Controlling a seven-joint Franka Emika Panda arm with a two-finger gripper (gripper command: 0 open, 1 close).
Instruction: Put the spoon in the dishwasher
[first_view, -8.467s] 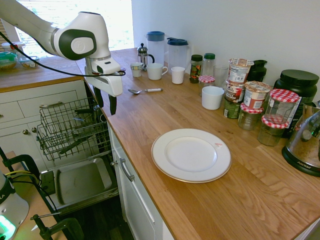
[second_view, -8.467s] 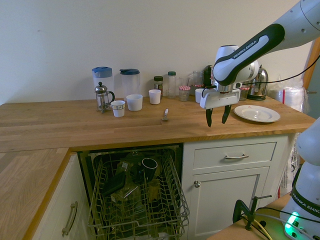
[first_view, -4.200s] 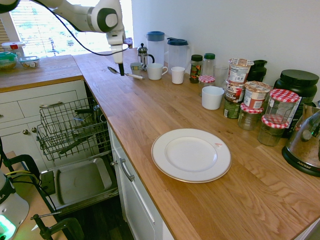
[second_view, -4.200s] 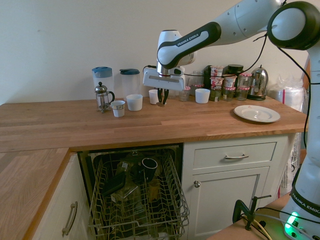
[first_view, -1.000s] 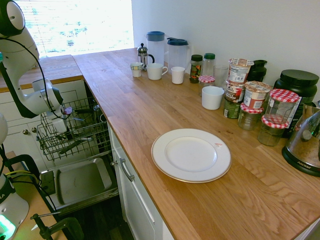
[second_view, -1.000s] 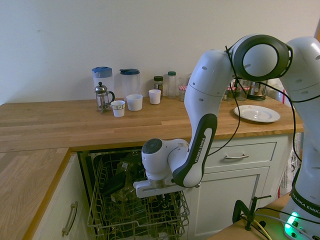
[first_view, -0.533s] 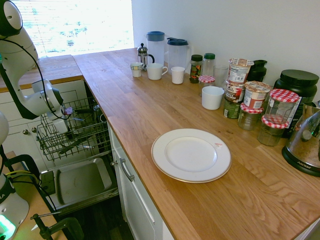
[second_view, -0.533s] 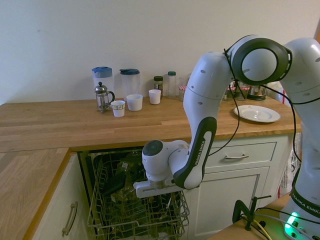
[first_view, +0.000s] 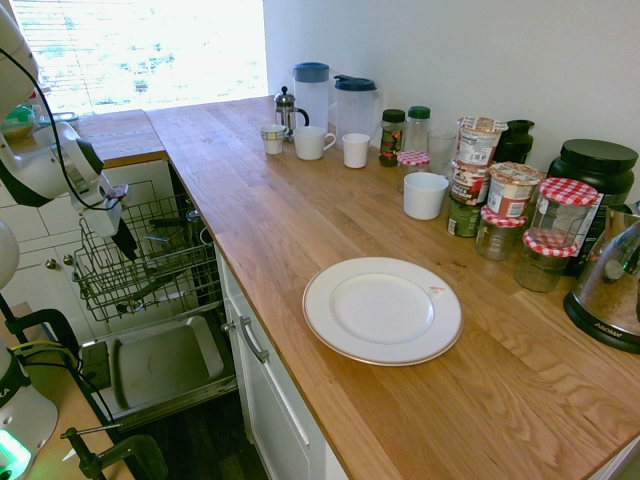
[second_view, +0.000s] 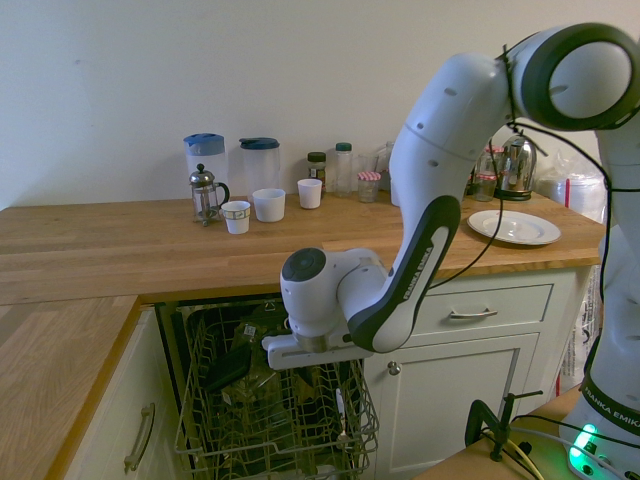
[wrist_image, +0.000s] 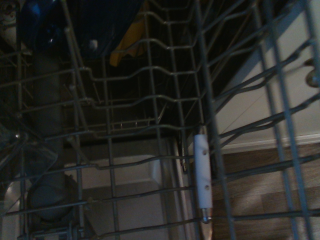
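Note:
The dishwasher stands open under the counter, its dark wire rack (first_view: 150, 262) pulled out over the dropped door (first_view: 160, 365). My gripper (first_view: 122, 238) hangs just above the rack's near side, pointing down. In the second exterior view the gripper (second_view: 320, 378) is over the rack (second_view: 200, 420) with its fingers apart and nothing between them. The spoon (second_view: 340, 404) lies in the rack below the gripper, apart from it. In the wrist view only the spoon's pale handle (wrist_image: 202, 172) shows, lying against the rack wires; its bowl is hidden.
Dark dishes (second_view: 228, 366) lie in the rack. On the counter stand a white plate (first_view: 382, 310), mugs (first_view: 312, 143), two jugs (first_view: 312, 92), a French press (first_view: 287, 110), several jars (first_view: 510, 190) and a kettle (first_view: 612, 290). White cabinet drawers with metal handles (first_view: 250, 338) flank the dishwasher.
The gripper has lifted out of the rack and its fingers have spread. The spoon has stayed behind in the rack.

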